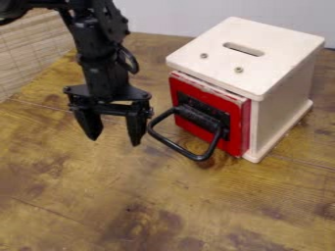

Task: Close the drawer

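Note:
The red drawer (207, 116) sits in the front face of a cream box (256, 74) with a slotted top. I see no pale inside, so the drawer front looks flush or nearly flush with the box. Its black rounded loop handle (183, 135) hangs out toward the lower left, on a black bracket (213, 120). My black gripper (113, 134) hovers just left of the handle, pointing down at the table. Its two fingers are spread apart with nothing between them. The right fingertip is close to the handle loop; I cannot tell if it touches.
The box stands on a worn wooden table (157, 206). A woven mat or blind (33, 51) lies at the far left edge. My arm (89, 39) rises from the gripper toward the upper left.

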Tool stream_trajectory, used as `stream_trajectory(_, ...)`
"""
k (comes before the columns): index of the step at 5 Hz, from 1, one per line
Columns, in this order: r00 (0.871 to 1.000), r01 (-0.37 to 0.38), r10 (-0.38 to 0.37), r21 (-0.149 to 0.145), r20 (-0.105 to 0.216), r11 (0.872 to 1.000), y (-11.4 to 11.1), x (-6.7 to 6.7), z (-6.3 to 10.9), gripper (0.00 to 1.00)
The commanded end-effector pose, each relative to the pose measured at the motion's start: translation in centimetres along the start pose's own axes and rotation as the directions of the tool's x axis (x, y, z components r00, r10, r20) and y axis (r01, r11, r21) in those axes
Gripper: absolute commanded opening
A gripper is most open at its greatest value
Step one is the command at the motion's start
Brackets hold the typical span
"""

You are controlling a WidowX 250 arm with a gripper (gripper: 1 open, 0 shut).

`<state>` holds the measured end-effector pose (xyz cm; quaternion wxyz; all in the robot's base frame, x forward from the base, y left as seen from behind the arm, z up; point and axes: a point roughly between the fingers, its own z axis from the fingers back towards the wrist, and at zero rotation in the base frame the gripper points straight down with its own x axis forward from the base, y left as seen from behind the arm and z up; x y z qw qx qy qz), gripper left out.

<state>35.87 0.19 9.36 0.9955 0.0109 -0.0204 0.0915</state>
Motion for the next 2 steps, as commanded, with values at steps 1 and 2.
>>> stream_trajectory(1,0.994,0.019,-0.017,-0.016,0.111,1.000,-0.53,0.59,3.74,1.00)
stream_trajectory(2,0.994,0.019,-0.017,-0.017,0.109,1.000,-0.49,0.60,3.64,1.00)
